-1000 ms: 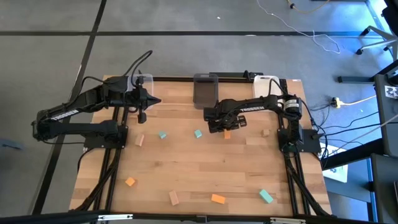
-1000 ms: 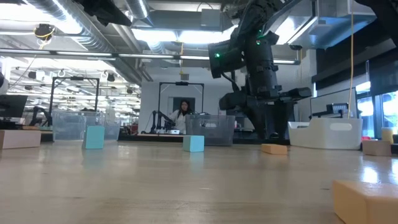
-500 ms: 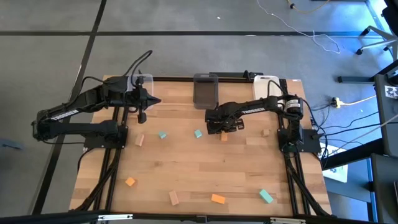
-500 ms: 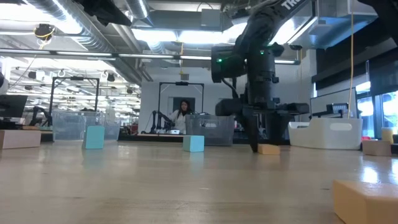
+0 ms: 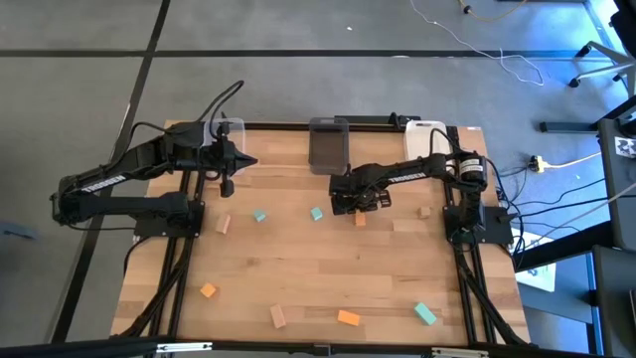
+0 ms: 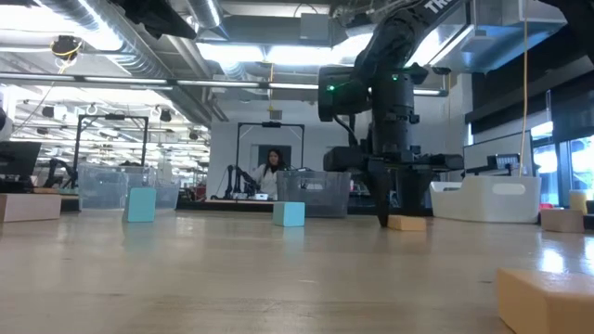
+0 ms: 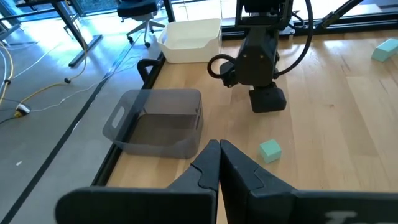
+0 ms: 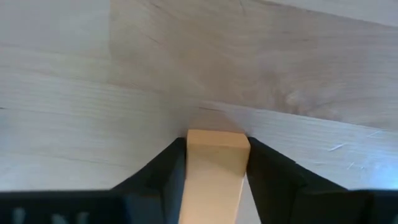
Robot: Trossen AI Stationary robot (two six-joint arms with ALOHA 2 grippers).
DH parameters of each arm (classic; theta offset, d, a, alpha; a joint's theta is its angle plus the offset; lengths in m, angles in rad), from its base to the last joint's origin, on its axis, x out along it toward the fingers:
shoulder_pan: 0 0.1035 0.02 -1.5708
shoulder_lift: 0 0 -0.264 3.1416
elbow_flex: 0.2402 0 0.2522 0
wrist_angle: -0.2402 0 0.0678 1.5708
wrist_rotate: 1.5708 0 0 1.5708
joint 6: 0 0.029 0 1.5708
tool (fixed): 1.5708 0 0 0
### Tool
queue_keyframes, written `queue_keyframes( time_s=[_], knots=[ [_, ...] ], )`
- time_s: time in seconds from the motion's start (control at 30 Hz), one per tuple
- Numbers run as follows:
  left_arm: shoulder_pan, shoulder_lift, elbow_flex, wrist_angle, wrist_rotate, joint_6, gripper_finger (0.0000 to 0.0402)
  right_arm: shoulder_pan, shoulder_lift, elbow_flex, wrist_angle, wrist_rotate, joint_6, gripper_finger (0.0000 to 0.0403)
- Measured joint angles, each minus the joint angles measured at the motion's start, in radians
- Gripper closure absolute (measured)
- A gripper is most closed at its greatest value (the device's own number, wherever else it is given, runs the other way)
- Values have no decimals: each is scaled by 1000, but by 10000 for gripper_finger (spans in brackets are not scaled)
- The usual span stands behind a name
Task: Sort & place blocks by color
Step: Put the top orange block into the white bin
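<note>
1. The right gripper is down at the tabletop near its middle, toward the back. Its two fingers are set against both sides of an orange block, so it appears to be clamped on it, with the block resting on the wood.
2. In the high view the orange block peeks out just beneath the right gripper; the low view shows it flat on the tabletop at the fingers' tips.
3. The step in hand looks like the pick-up of this orange block, with the lift not yet made.
4. The next move calls for a straight lift clear of the wood, then a carry to one of the bins at the back edge: a grey bin, a white bin and a clear bin. Which colour belongs in which I cannot tell.
5. Just beside the gripper lies a teal block; another teal block and a tan block lie further left.
6. More blocks wait along the front, among them an orange one.
7. The left gripper waits above the back left of the tabletop, its fingers pressed together and empty.
</note>
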Motion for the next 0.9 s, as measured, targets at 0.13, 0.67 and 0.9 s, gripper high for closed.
queue_keyframes(
  time_s=[0.13, 0.67, 0.9],
  knots=[
    [0, 0, 0, 0, 0, 2, 401, 0, 0, -1, 0, 4, -37, 270],
    [0, 0, 0, -14, 0, -5, 401, -9, -60, 51, -154, 95, -227, 270],
    [0, 0, 0, -14, 0, -5, 401, -14, -104, 100, -309, 136, -270, 270]
  ],
)
